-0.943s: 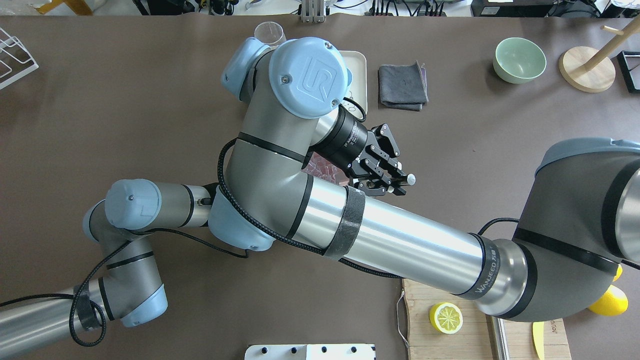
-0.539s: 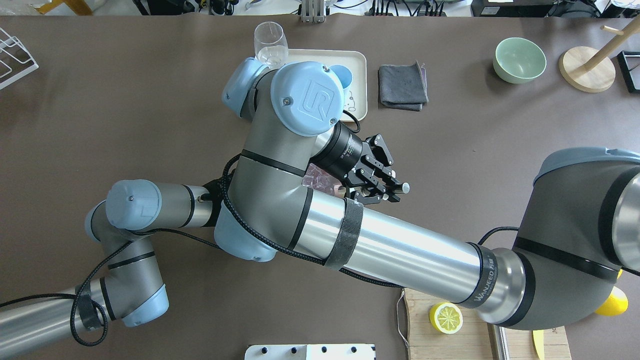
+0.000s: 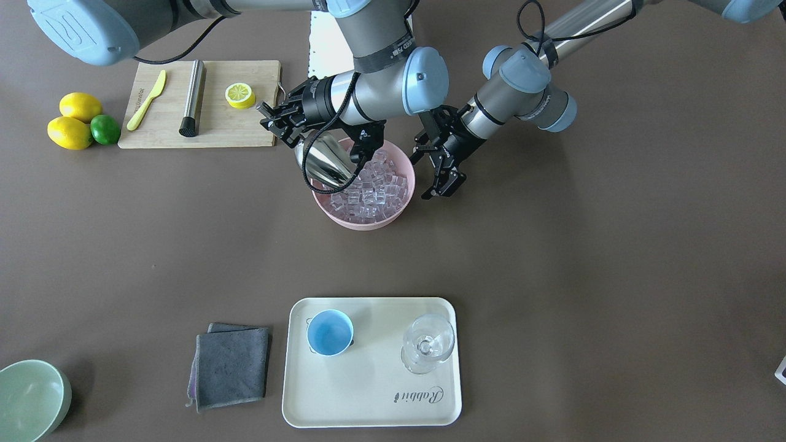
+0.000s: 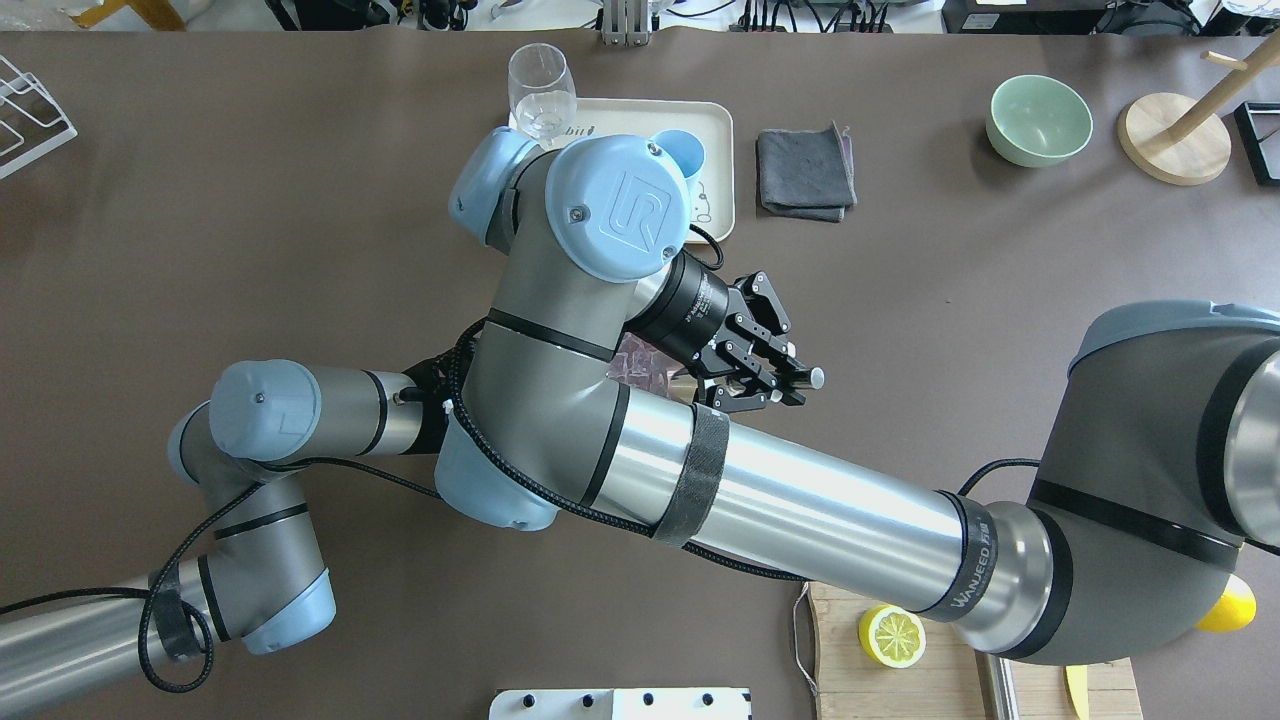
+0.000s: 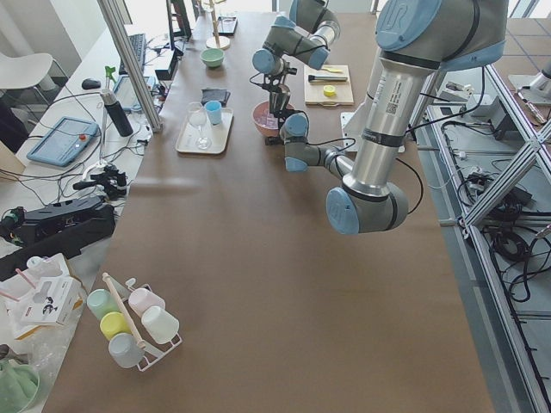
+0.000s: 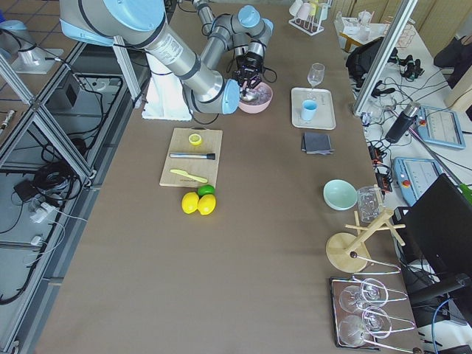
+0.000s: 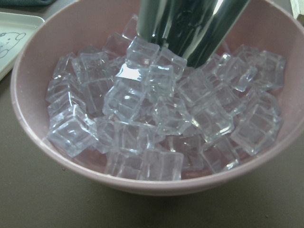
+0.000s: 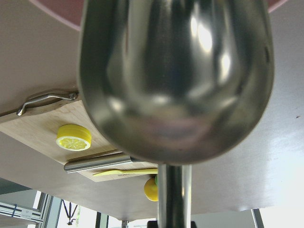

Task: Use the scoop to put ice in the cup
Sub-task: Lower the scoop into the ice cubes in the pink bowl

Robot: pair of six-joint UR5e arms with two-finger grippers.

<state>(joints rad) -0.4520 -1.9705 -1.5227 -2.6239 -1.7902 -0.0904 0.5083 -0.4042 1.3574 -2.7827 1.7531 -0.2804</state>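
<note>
The pink bowl (image 3: 368,224) holds a heap of ice (image 3: 371,187), which fills the left wrist view (image 7: 156,118). My right gripper (image 3: 279,120) is shut on the thin handle of the steel scoop (image 3: 324,162). The scoop's trough tilts down over the bowl's edge, and its tip (image 7: 190,28) rests among the top cubes. The scoop's hollow inside fills the right wrist view (image 8: 175,80). My left gripper (image 3: 440,189) is open and empty beside the bowl's other side. It is hidden under the right arm in the overhead view. The light-blue cup (image 3: 330,331) stands empty on the cream tray (image 3: 368,399).
A wine glass (image 3: 427,344) shares the tray. A grey cloth (image 3: 232,365) and a green bowl (image 3: 31,399) lie beyond it. A cutting board (image 3: 166,132) with a lemon half (image 3: 239,95), a steel cylinder (image 3: 192,98) and a yellow knife sits near the right arm.
My right arm's wrist and gripper have shifted a little back toward the robot, uncovering the wine glass and part of the cup in the overhead view. The left arm has not moved.
</note>
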